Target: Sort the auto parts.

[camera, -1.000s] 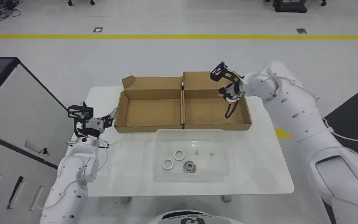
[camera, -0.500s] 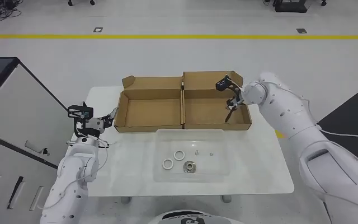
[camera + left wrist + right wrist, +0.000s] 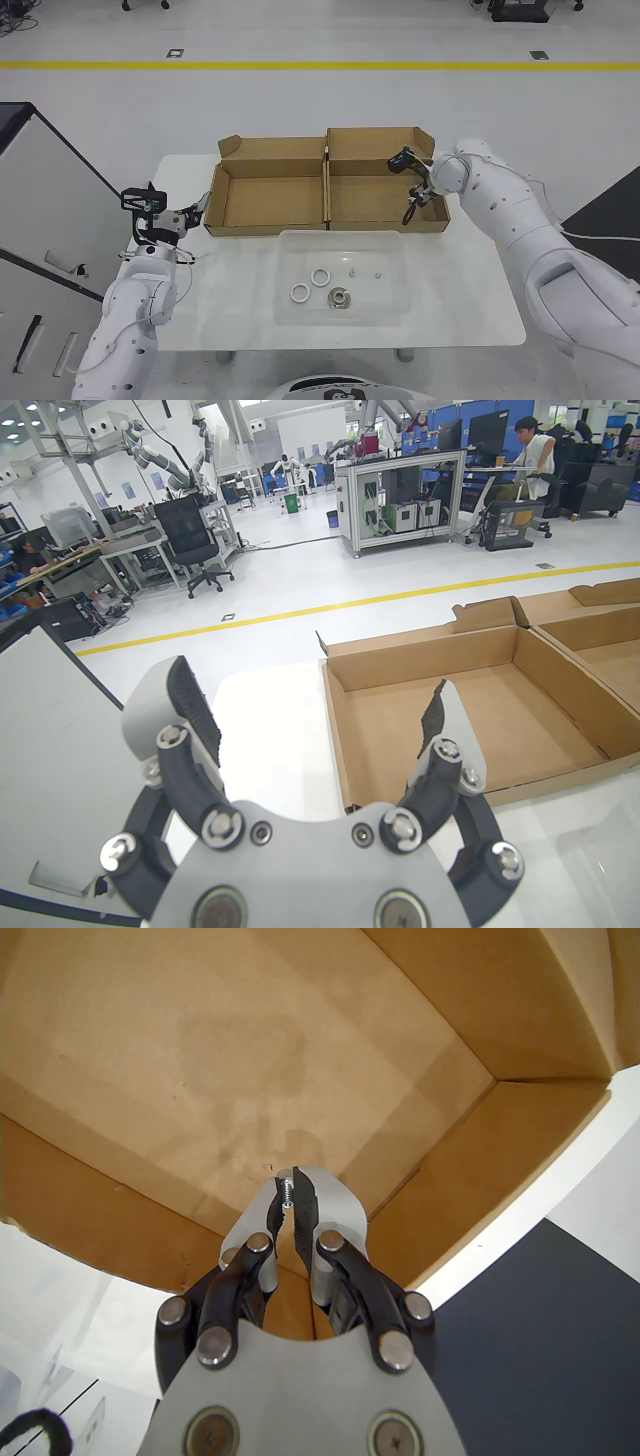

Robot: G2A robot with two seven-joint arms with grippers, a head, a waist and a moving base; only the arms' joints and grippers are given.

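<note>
My right gripper (image 3: 287, 1188) is shut on a small silver bolt (image 3: 286, 1190), held just above the floor of the right cardboard box (image 3: 210, 1058), near its front right corner. From above, the right gripper (image 3: 409, 210) hangs inside that right box (image 3: 372, 197). The left cardboard box (image 3: 268, 200) has nothing in it. My left gripper (image 3: 315, 700) stands open at the table's left edge, beside the left box (image 3: 450, 710). A clear tray (image 3: 392, 302) in front of the boxes holds two white rings (image 3: 320, 277), a grey metal hub (image 3: 340, 297) and two small screws (image 3: 353, 270).
The two boxes stand side by side at the back of the white table (image 3: 480, 290). A grey panel (image 3: 40, 190) stands off the table's left side. Bare tabletop lies to the right of the tray.
My right gripper has come down from above the right box's back edge into the box, toward its front right corner, with the bolt in it. The left arm has kept still.
</note>
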